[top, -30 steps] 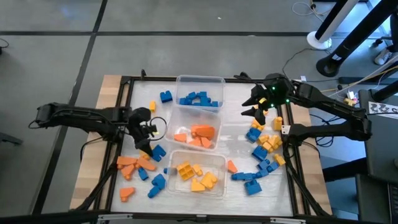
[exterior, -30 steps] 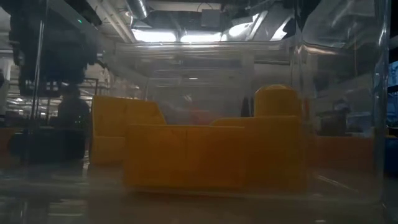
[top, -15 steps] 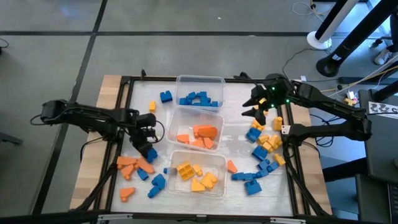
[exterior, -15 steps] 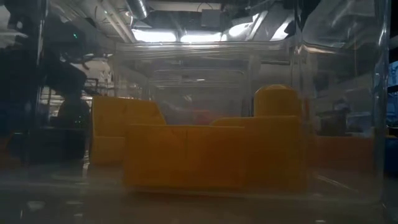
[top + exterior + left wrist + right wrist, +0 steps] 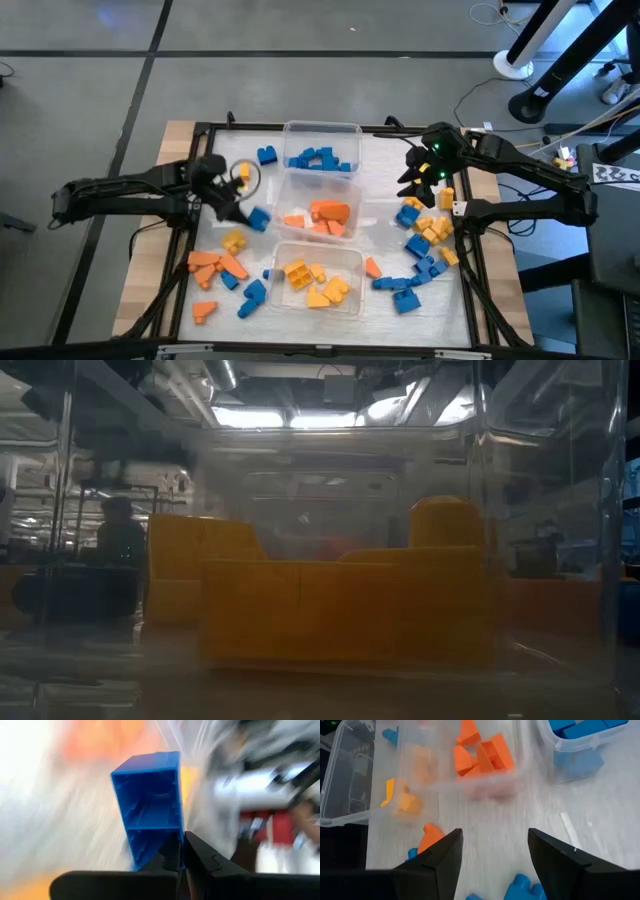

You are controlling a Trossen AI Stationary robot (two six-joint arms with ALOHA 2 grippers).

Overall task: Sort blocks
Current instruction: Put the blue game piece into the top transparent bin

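The left tool [image 5: 181,851] is pinching a hollow blue plastic block [image 5: 150,805] between closed fingers. The right tool [image 5: 492,855] is gaping wide, holding nothing, above the white bench [image 5: 530,820]

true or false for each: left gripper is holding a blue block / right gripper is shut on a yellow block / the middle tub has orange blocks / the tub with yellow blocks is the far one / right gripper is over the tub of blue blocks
1. The left gripper grips a blue block. True.
2. The right gripper is shut on a yellow block. False: it is open and empty.
3. The middle tub holds orange blocks. True.
4. The yellow blocks are in the far tub. False: they fill the near tub; the far tub holds blue ones.
5. The right gripper hangs over the far tub. False: it is beside the tubs, over the table.
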